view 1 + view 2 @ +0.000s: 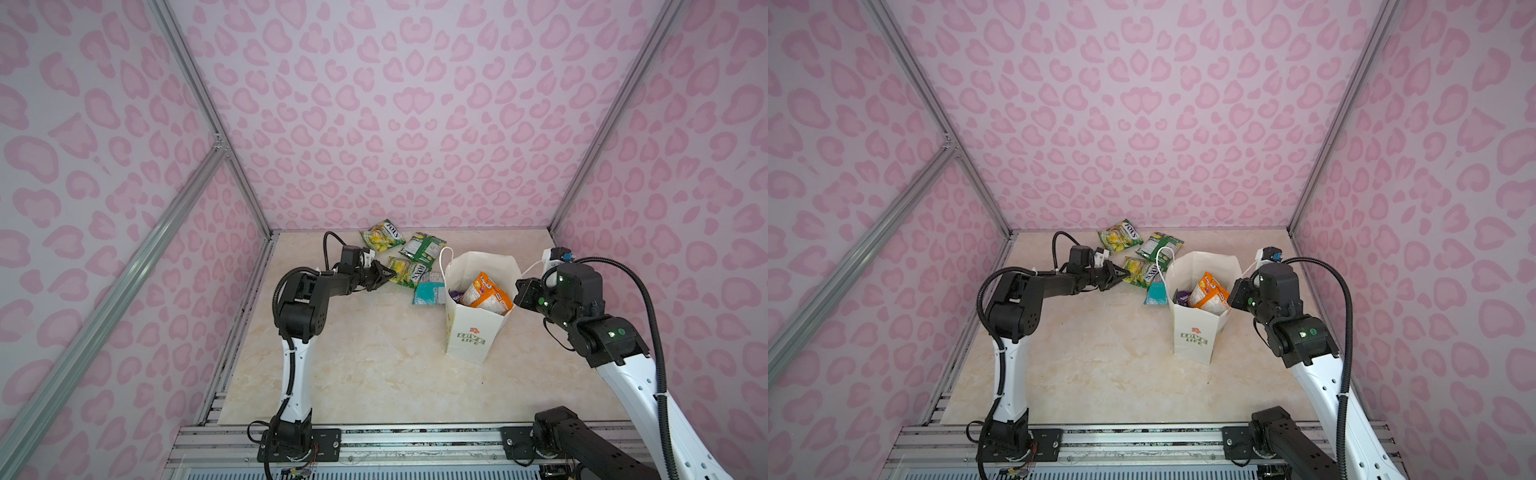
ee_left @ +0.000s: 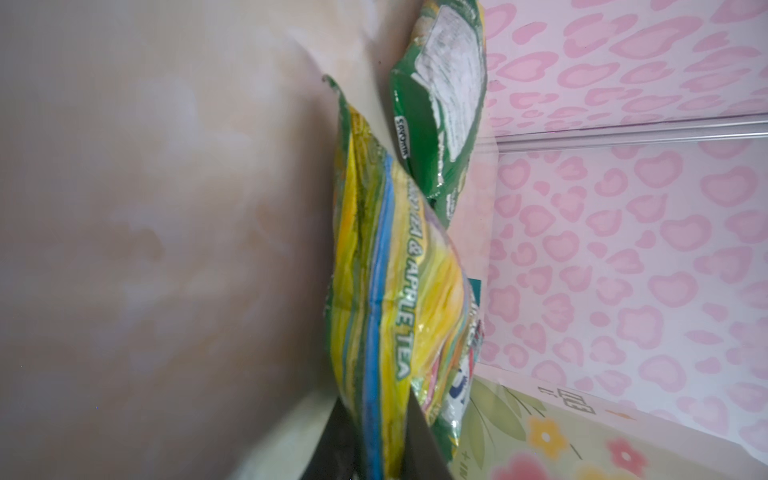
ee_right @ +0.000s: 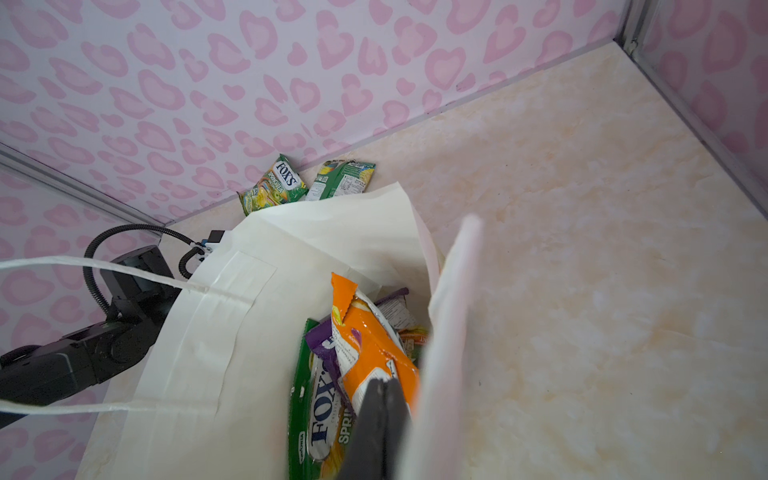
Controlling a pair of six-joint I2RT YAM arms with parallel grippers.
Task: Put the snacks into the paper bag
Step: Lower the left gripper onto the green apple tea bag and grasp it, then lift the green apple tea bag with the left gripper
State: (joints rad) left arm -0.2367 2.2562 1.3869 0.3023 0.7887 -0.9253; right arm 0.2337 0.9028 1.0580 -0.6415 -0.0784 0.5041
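Left jaws pinched on a packet, right jaws closed.
Left gripper (image 1: pixel 390 274) nips the edge of a glossy green-yellow packet (image 1: pixel 409 272) beside the upright white paper bag (image 1: pixel 469 332); right gripper (image 3: pixel 381 388) sits at its rim, by an orange packet (image 1: pixel 486 293).

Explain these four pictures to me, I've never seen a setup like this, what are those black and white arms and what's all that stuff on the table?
These are two robot arms, left and right, fixed at a table edge, packing snacks into a paper bag. Two pictures look down from overhead and nearly match; two come from cameras on the arms' wrists. The left tool grips a green-yellow FOX'S packet by its edge. The right tool is shut at the bag's rim; whether it pinches the paper is unclear. An orange packet and a purple packet sit in the bag. A second FOX'S packet, a dark green packet and a teal packet lie on the table.
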